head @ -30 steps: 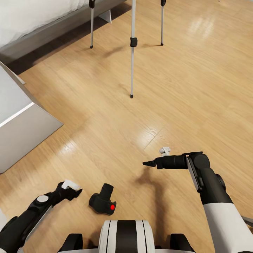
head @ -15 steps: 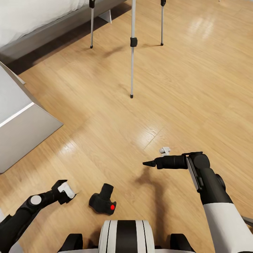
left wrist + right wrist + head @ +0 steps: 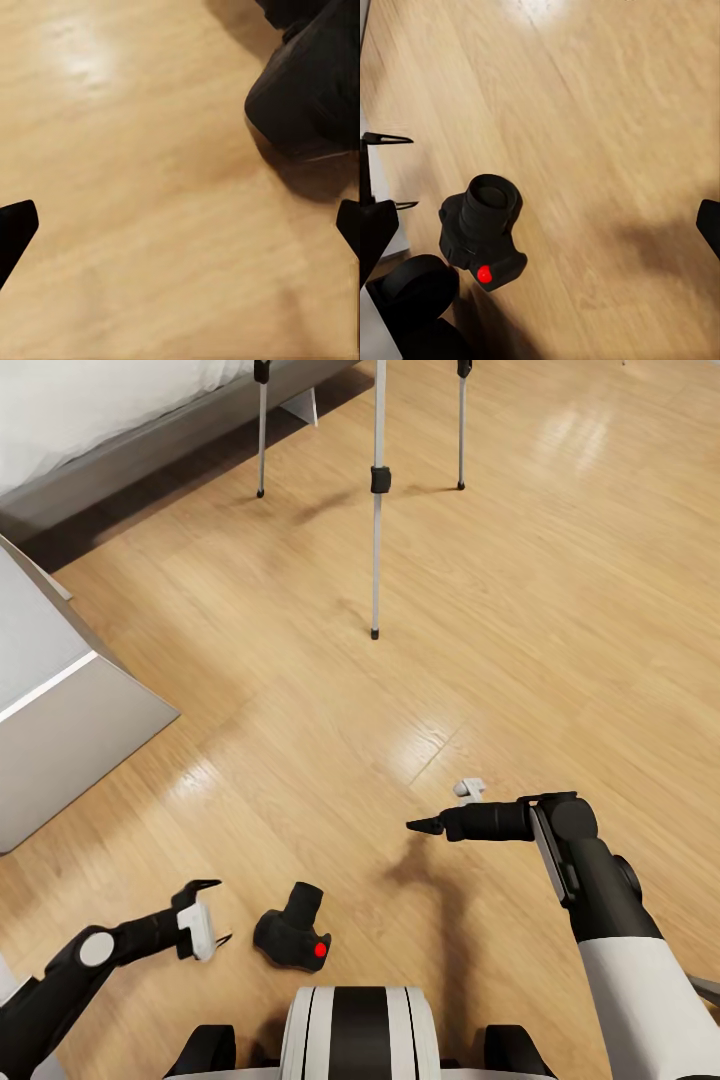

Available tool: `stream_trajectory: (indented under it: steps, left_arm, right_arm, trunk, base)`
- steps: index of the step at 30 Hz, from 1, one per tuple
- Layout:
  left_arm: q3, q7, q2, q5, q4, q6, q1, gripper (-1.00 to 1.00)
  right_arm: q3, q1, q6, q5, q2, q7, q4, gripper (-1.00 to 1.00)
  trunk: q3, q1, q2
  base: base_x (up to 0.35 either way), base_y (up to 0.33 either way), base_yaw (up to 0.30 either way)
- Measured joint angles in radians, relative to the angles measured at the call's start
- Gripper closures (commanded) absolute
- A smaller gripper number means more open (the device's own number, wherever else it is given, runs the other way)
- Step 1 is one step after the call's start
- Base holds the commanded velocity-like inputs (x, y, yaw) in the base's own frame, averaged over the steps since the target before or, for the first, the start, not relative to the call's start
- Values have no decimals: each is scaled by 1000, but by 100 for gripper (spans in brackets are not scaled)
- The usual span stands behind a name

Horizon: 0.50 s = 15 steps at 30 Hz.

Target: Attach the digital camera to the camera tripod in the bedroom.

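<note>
Light wood floor [image 3: 520,610] carries the digital camera [image 3: 292,940]; left gripper [image 3: 212,912], spread wide and empty, sits beside it for pickup, right gripper [image 3: 420,825] aperture indeterminate.

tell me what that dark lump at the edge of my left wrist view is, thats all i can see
Observer: It's the digital camera, lying on the wood floor in front of the robot's base.
Operator: is my pincer on it
Observer: No. The left pincer is open, beside the camera, with bare floor between them.
Operator: where is the tripod
Observer: The camera tripod stands farther ahead, near the bed; its legs show in the head view.
</note>
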Motion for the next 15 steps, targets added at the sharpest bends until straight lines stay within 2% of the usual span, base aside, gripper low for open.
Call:
stream_trajectory:
  steps: [4,7,11,15]
  left_arm:
    - [0,-13,-2,-53,0,-20,0,-100]
    - [1,-17,-5,-110,1,-27,0,-100]
    - [2,-18,-6,-146,0,-29,-1,-100]
    - [2,-18,-6,-163,5,-30,-13,-100]
  right_arm:
    - [0,0,0,-1,0,0,0,-100]
    - [0,0,0,-1,0,-1,0,-100]
    - [0,0,0,-1,0,-1,0,-100]
    - [0,0,0,-2,0,-2,0,-100]
  trunk:
    - [0,0,0]
    - [0,0,0]
    - [0,0,0]
    - [0,0,0]
  base:
    - [0,0,0]
    - [0,0,0]
    - [0,0,0]
    - [0,0,0]
